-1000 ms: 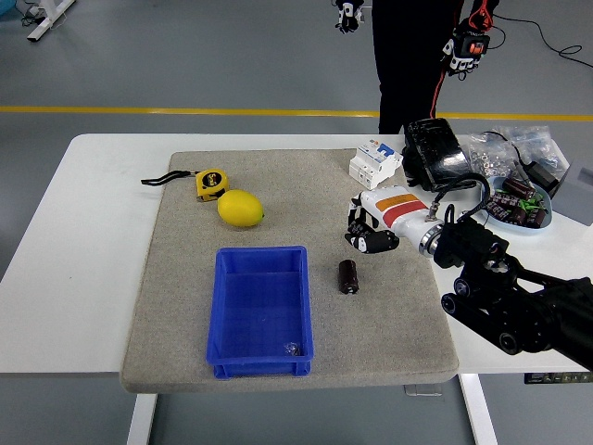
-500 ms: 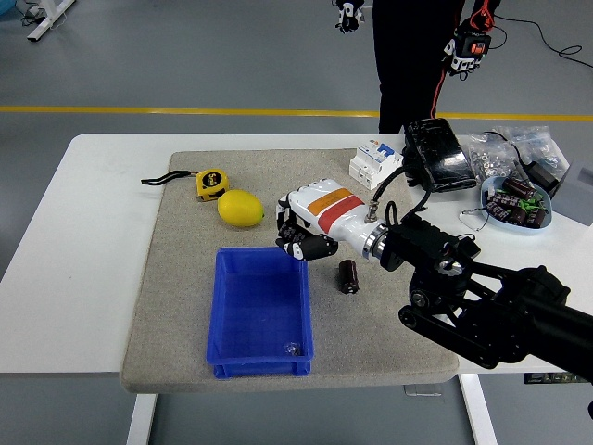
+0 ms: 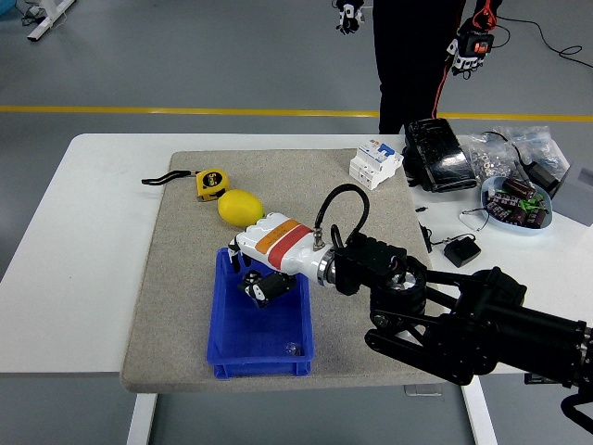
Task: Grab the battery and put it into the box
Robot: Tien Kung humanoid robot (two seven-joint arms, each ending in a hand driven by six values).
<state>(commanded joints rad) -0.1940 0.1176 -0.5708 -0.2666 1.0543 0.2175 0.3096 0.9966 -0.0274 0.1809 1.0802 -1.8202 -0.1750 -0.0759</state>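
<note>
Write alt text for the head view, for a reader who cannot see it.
The robot's right hand hangs over the blue box on a grey mat, fingers curled; whether it holds anything cannot be seen. A lemon and yellow tape measure lie behind the box, and a person stands at the table's far side.

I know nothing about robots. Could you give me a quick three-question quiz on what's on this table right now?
1. The right hand is over: A a sink, B the blue box, C a plate.
2. True or false: a person stands at the far side of the table.
3. Fill in: the yellow fruit beside the tape measure is a ___.

Key: 1 B. 2 true. 3 lemon.
</note>
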